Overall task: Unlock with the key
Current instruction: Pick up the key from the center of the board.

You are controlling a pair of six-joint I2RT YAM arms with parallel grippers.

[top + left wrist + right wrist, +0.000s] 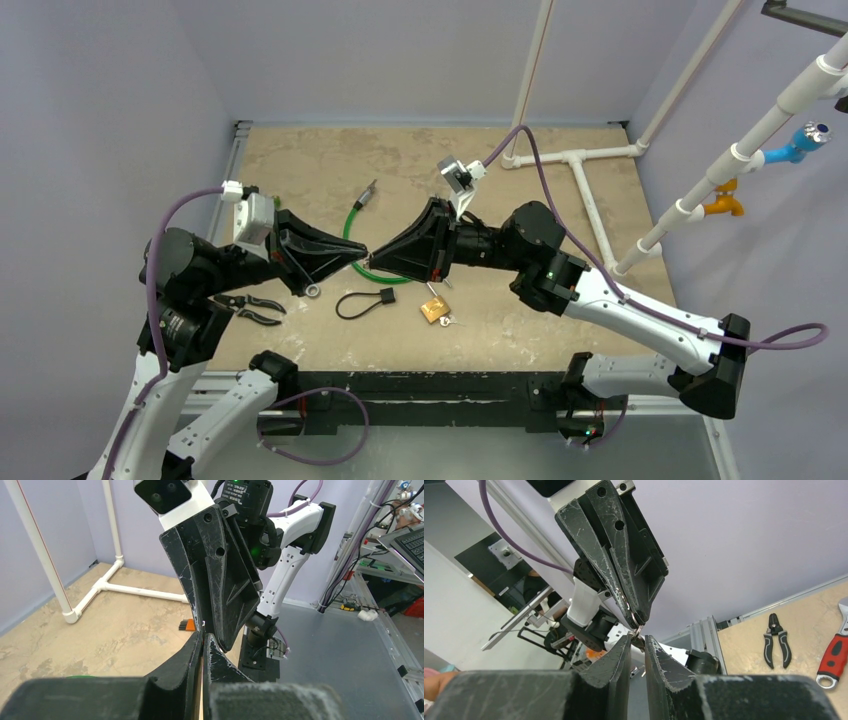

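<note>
My left gripper (pixel 358 254) and right gripper (pixel 372 256) meet tip to tip above the table's middle. The left gripper (pixel 204 639) is shut, and in the right wrist view its tips pinch a small silver key ring (pixel 637 629) with a key. The right gripper (pixel 638 641) has its jaws a narrow gap apart, one on each side of the hanging key, just under the left tips. A brass padlock (pixel 434 310) lies on the table below, with small keys (pixel 451 322) beside it.
A black cable loop lock (pixel 361 301) and a green cable lock (pixel 354 226) lie near the padlock. Pliers (pixel 251 308) lie at the left, and also show in the right wrist view (pixel 776 641) beside a red-handled wrench (pixel 831 654). White PVC pipes (pixel 581 158) stand at the back right.
</note>
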